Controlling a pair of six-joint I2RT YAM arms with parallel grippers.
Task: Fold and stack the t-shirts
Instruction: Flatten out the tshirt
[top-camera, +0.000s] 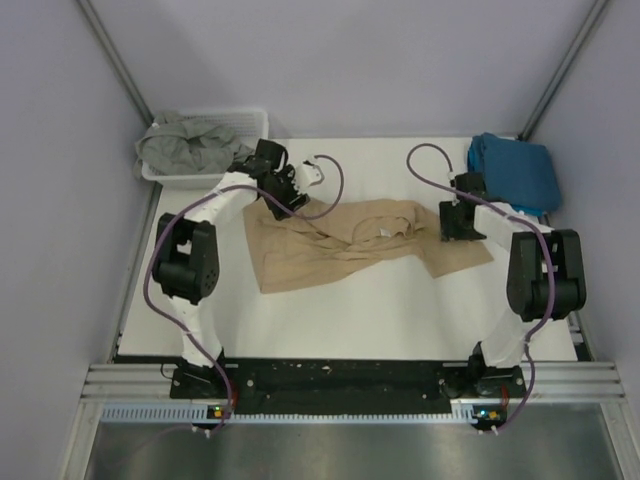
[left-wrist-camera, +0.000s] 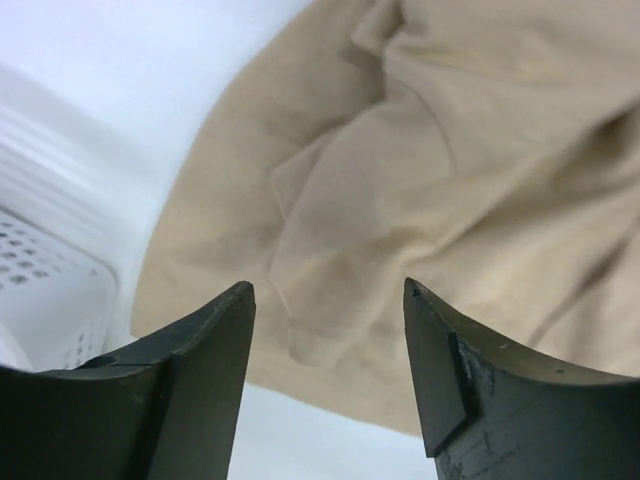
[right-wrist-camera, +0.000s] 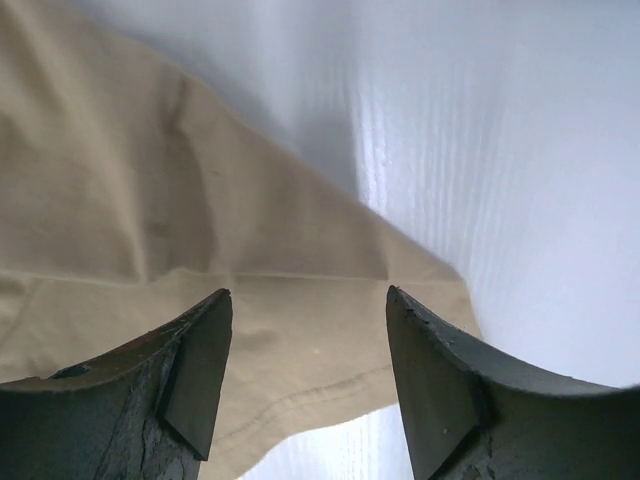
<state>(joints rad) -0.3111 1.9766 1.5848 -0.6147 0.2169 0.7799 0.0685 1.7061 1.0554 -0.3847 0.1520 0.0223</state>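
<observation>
You had the white surface (top-camera: 350, 320) carrying everything, and I take the tan t-shirt (top-camera: 330, 245) as the mark for all places. This shirt lay crumpled and spread in the middle, not yet folded, with many wrinkles at its far side, so I judge the step in hand was to flatten it first.

Beyond the far left corner of the tan shirt stood the white basket (top-camera: 250, 122), and the grey-green t-shirt (top-camera: 185, 145) lay bundled inside it, probably waiting for its turn. Beyond the far right corner of the tan shirt lay the teal-blue t-shirt (top-camera: 515, 170), in a compact shape at the edge, perhaps as the base of the stack.

Your left claw (left-wrist-camera: 330, 290) hung over the far left part of the tan shirt, near the basket. Its fingers were wide apart and nothing was between them. Your right claw (right-wrist-camera: 310, 295) hung over the right corner of the tan shirt, above the hem, also wide apart and holding nothing. I think you placed them at opposite ends so that the cloth could be pulled flat.
</observation>
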